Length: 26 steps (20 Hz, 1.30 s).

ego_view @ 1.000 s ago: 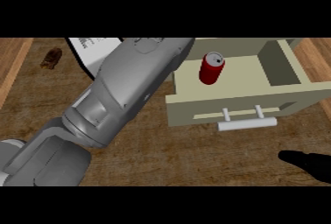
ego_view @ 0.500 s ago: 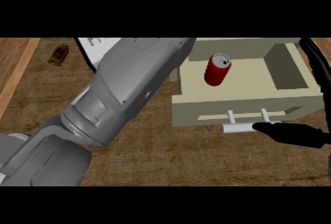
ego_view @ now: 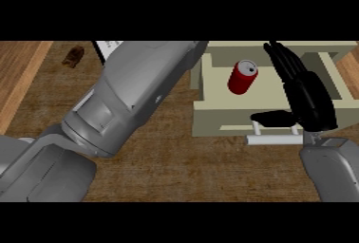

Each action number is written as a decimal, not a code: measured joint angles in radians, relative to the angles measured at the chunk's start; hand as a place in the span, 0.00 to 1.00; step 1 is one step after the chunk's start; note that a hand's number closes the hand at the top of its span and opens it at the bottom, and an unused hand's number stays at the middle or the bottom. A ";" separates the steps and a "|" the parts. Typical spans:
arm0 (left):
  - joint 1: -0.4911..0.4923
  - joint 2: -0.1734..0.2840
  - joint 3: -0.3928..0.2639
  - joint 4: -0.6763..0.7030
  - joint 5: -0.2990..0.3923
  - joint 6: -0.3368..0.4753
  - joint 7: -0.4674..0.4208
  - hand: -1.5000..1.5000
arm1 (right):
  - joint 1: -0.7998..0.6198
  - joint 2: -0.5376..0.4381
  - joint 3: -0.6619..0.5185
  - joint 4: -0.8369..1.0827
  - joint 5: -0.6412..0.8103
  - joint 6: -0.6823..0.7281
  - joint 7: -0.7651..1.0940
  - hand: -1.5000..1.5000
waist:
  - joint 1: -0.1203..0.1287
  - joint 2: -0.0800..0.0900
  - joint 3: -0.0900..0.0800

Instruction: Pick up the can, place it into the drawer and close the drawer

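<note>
Counter (ego_view: 175, 175): wooden top, carrying everything in view.
Left arm (ego_view: 119, 114): grey forearm crossing the view from lower left toward the top; its hand is lying out of sight.
Drawer (ego_view: 210, 123): cream box standing open, its front panel facing the robot, a pale bar handle (ego_view: 273, 139) running along that front.
Right hand (ego_view: 303, 95): black, fingers lying straight and released, stretching over the drawer's right part; the thumb is resting just above the handle. It is grasping nothing.
Can (ego_view: 242, 77): red, standing upright inside the drawer, left of the right hand and apart from it.
Brown object (ego_view: 73, 56): small, sitting on the counter at upper left, well apart from the drawer.
Step in hand: by my judgement the can is already placed, and closing is the part now being taken up.
Next move: the right hand needs to be bearing on the drawer front and pushing it away from the robot until it is shutting flush.
</note>
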<state>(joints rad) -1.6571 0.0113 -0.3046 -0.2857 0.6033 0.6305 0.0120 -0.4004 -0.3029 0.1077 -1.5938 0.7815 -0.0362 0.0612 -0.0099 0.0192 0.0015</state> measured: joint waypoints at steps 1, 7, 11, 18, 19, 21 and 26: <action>0.009 0.005 0.004 -0.002 0.000 -0.007 -0.004 0.00 | -0.008 0.006 0.008 0.043 0.025 -0.023 -0.014 0.00 | 0.004 -0.001 0.000; 0.043 0.031 0.016 -0.031 -0.015 -0.024 -0.002 0.00 | -0.114 0.055 0.020 0.311 0.127 -0.153 -0.081 0.00 | 0.024 -0.007 0.000; 0.058 0.076 0.016 -0.054 -0.030 -0.040 0.026 0.00 | -0.190 0.096 0.009 0.482 0.188 -0.263 -0.099 0.00 | 0.036 -0.009 0.000; 0.112 0.129 0.014 -0.121 -0.047 -0.058 0.067 0.00 | -0.374 0.128 -0.062 0.765 0.254 -0.443 -0.099 0.00 | 0.060 -0.010 -0.001; 0.120 0.129 0.011 -0.132 -0.051 -0.053 0.071 0.00 | -0.394 0.132 -0.070 0.806 0.263 -0.473 -0.104 0.00 | 0.064 -0.009 -0.001; 0.137 0.134 0.005 -0.157 -0.057 -0.052 0.088 0.00 | -0.444 0.128 -0.092 0.881 0.268 -0.508 -0.114 0.00 | 0.072 -0.008 0.000; 0.188 0.184 -0.004 -0.237 -0.065 -0.080 0.126 0.00 | -0.550 0.126 -0.128 1.028 0.290 -0.585 -0.115 0.00 | 0.093 -0.007 0.000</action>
<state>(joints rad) -1.4695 0.1950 -0.3084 -0.5227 0.5381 0.5510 0.1378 -0.9509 -0.1766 -0.0206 -0.5653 1.0718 -0.6208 -0.0538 0.0833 0.0118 0.0013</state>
